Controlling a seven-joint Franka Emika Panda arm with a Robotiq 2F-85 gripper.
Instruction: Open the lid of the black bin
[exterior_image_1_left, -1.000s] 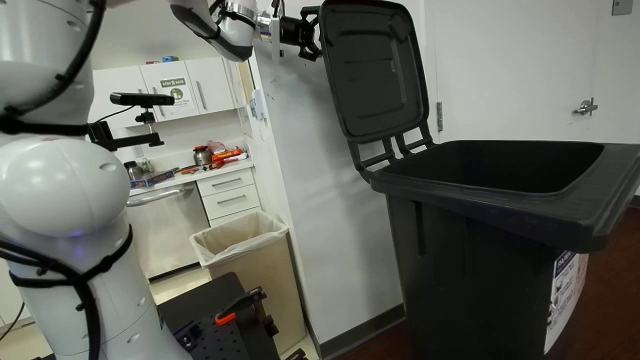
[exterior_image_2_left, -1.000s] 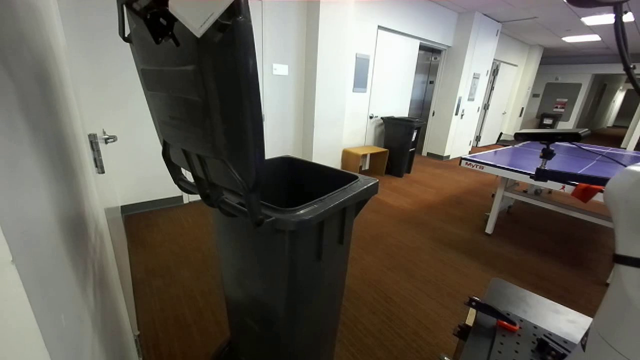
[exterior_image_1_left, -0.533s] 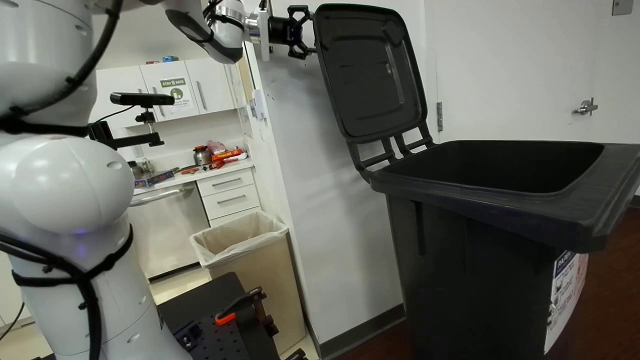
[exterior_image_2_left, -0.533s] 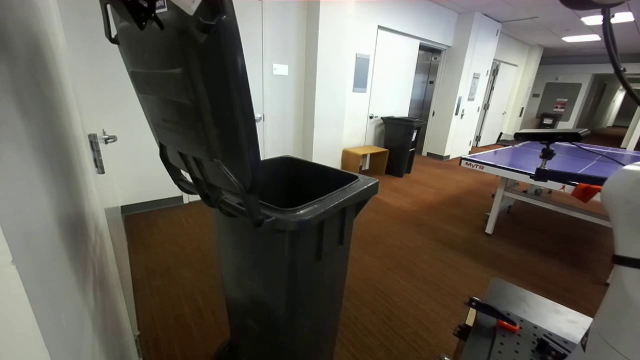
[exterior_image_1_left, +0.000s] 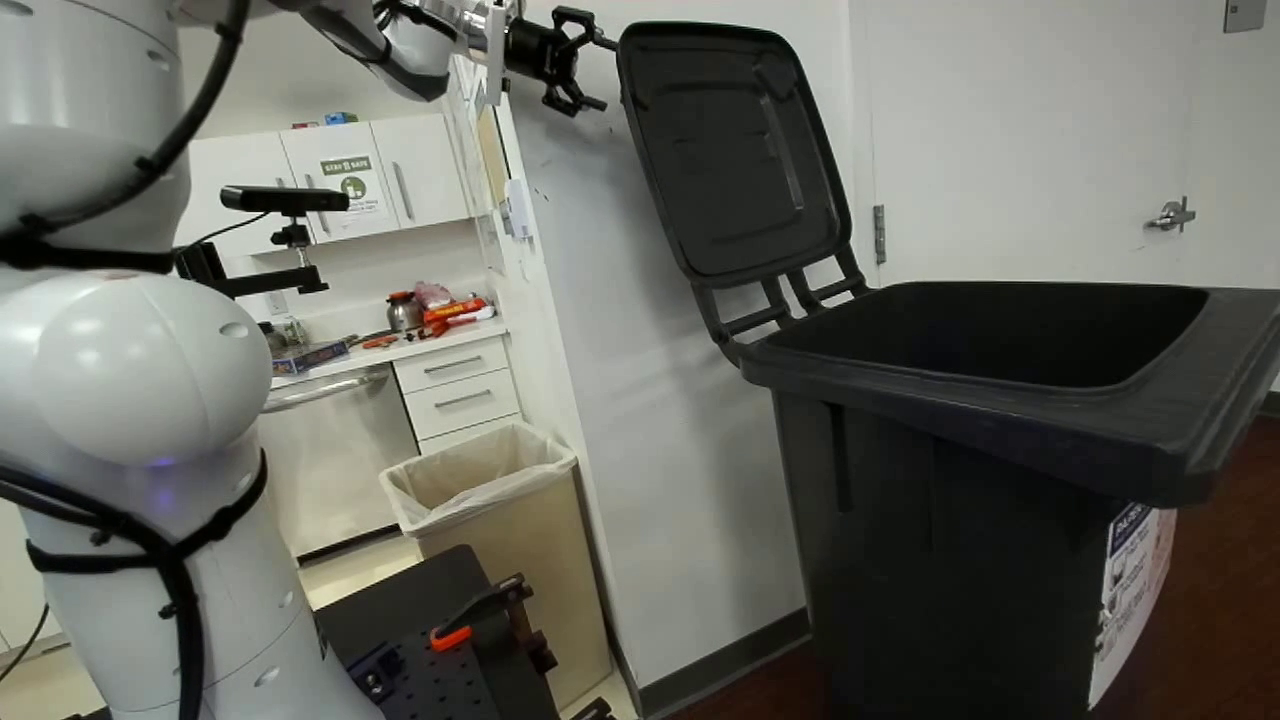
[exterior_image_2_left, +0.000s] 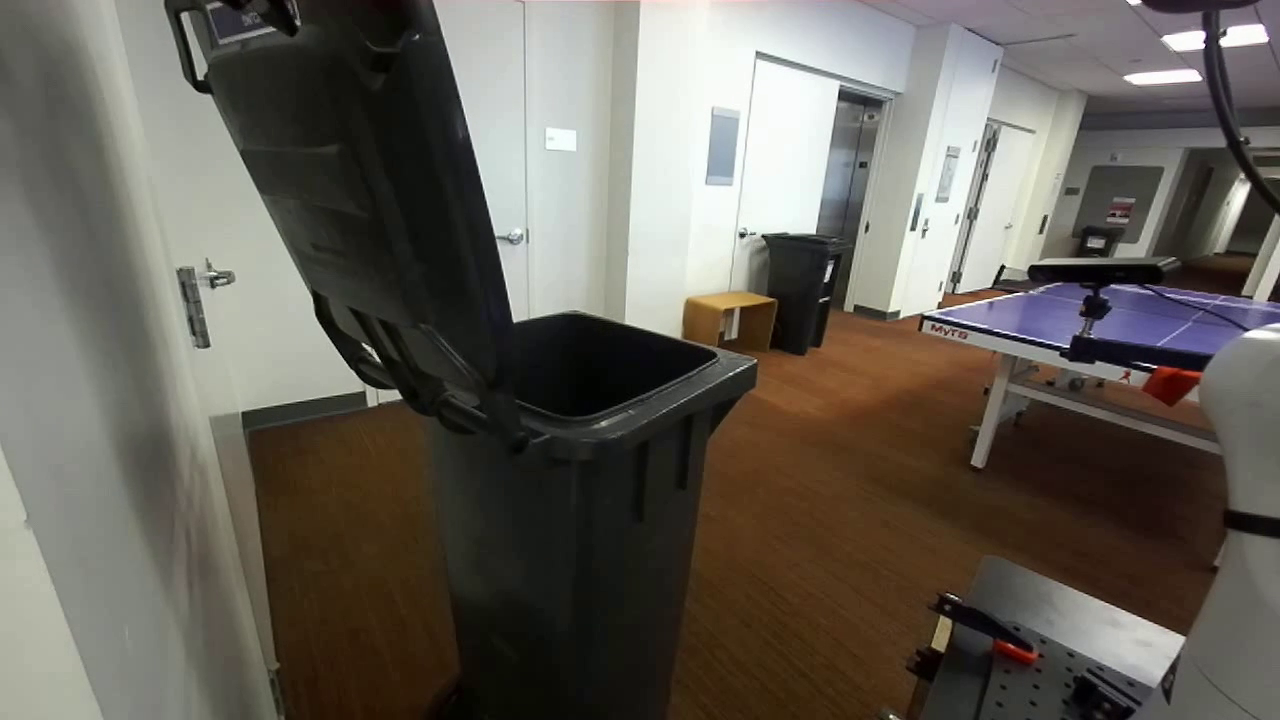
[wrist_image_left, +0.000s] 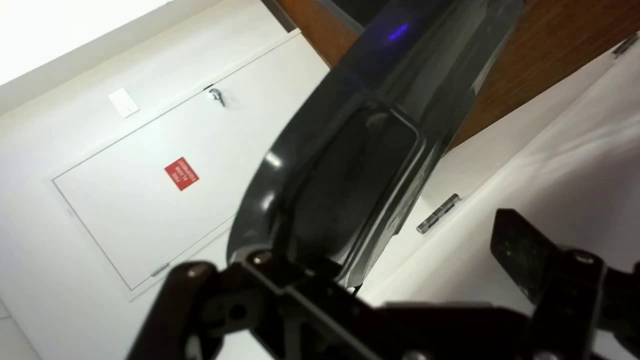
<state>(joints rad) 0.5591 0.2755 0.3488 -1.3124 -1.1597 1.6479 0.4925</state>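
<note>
The black bin (exterior_image_1_left: 950, 520) stands upright with its mouth uncovered; it also shows in an exterior view (exterior_image_2_left: 570, 560). Its lid (exterior_image_1_left: 740, 150) is raised on its hinges and leans back past upright, also seen in an exterior view (exterior_image_2_left: 350, 190) and the wrist view (wrist_image_left: 345, 185). My gripper (exterior_image_1_left: 602, 73) is open at the lid's upper edge, on the side facing the robot. Its upper finger reaches the lid's corner, and its lower finger is apart from it. In the wrist view the fingers (wrist_image_left: 410, 250) are wide apart, one overlapping the lid's edge; contact is hard to tell.
A white wall (exterior_image_1_left: 660, 400) stands close behind the raised lid. A beige bin (exterior_image_1_left: 510, 540) with a liner is beside the robot's base. A mount plate with a clamp (exterior_image_2_left: 1040, 640) is at the base. A purple table-tennis table (exterior_image_2_left: 1130, 310) stands farther off.
The lid has tilted farther back, its upper edge moving down and toward the robot's side. My gripper has drawn back with it and now tilts, its lower finger leaving the lid.
</note>
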